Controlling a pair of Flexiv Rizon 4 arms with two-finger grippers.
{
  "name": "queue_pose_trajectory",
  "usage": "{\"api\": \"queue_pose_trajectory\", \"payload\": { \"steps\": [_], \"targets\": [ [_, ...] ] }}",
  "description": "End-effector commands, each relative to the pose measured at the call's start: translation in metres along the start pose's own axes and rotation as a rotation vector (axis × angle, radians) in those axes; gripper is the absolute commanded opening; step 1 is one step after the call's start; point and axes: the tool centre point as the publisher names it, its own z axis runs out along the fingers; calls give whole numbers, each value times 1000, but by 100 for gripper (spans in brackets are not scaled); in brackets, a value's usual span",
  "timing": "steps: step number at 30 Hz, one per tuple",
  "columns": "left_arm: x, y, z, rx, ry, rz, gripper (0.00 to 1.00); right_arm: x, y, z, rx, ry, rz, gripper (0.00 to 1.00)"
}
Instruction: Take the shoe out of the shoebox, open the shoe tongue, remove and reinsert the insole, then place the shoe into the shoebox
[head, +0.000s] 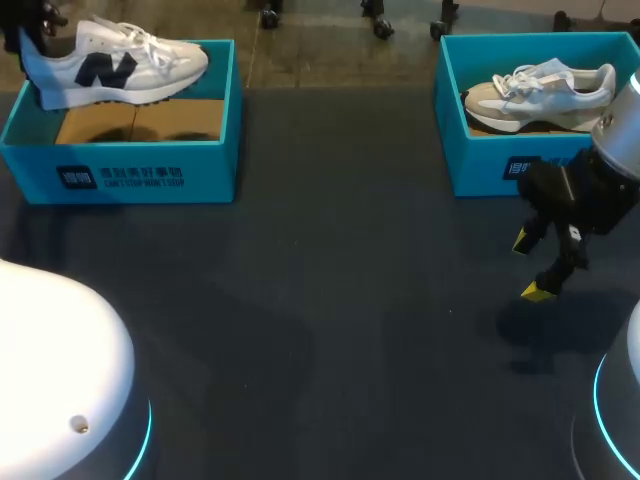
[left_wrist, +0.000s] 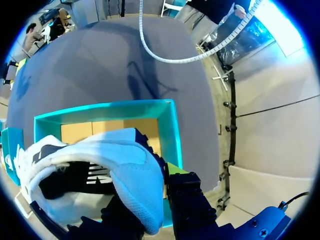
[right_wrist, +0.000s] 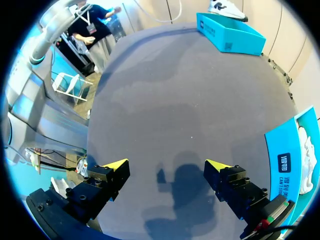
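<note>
The left gripper (left_wrist: 152, 199) is clamped on the heel of the white shoe (left_wrist: 100, 170). One yellow tip shows against the heel's outer side. The other finger is hidden behind the heel, so a pinch from both sides is likely rather than plainly seen.

In the head view this shoe sits at the upper left of the frame, raised over the left shoebox (head: 150, 165), heel toward the frame's left edge and toe over the box's right wall. Whether the sole is fully clear of the rim cannot be told.

The right gripper (right_wrist: 167, 167) has its fingers spread wide with nothing between them. It hangs over the dark table (head: 330, 280) at the right of the frame, just in front of the right shoebox (head: 480, 165), where a second shoe (head: 545, 92) lies.

The step in hand is lowering the shoe back into the left shoebox. Held by the heel alone, the toe will tend to sag. To do it well, lower the shoe into the box, keeping the toe inside the walls. Set it down sole-flat in the box with the laces up, then let go.
</note>
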Motion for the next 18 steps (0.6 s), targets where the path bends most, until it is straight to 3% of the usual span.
{"api": "queue_pose_trajectory", "payload": {
  "steps": [1,18],
  "targets": [
    [-8,9,26,8,18,-20,0,0,0,0,1,-1,0,100],
    [-18,5,52,-13,21,0,0,0,0,0,1,-1,0,100]
  ]
}}
